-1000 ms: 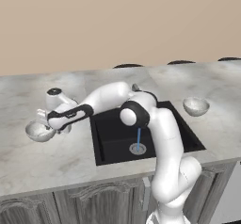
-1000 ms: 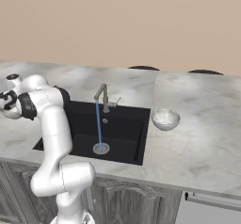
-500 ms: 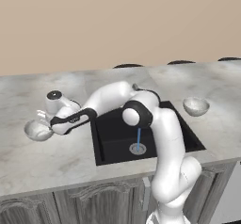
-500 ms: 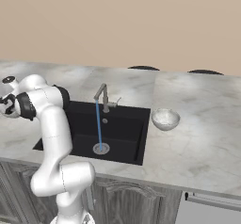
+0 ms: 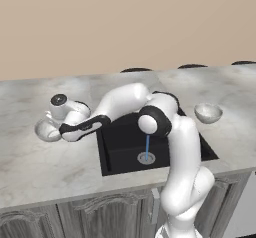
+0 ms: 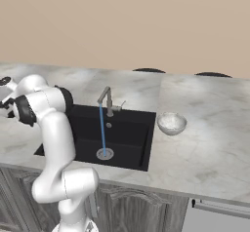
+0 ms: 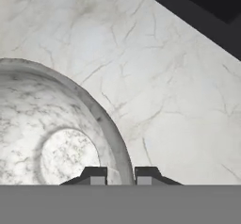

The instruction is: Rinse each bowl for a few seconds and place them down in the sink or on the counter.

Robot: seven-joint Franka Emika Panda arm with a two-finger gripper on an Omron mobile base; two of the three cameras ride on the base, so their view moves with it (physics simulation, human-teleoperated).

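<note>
One speckled white-grey bowl [image 5: 46,131] is held just above the counter [image 5: 40,167] left of the sink [image 5: 120,154]. My gripper [image 5: 52,123] is at its right rim. In the hand view the bowl [image 7: 52,138] takes up the left side, and its rim runs between my two fingertips [image 7: 94,175]. The gripper [image 7: 121,175] is shut on that rim. The second bowl [image 5: 208,113] stands on the counter right of the sink, also seen as a bowl [image 6: 171,123] from the right base. A thin blue water stream [image 6: 102,128] runs from the faucet [image 6: 106,99] to the drain [image 6: 104,153].
My arm spans the sink's left half from the base to the left bowl. The black basin's edge [image 7: 188,16] shows at the top right of the hand view. Grey cabinet doors [image 6: 132,211] lie below the worktop, and a beige wall behind it.
The hand has shifted slightly towards the sink, and the left bowl has moved a little with it. The water keeps running and the right bowl has stayed put.
</note>
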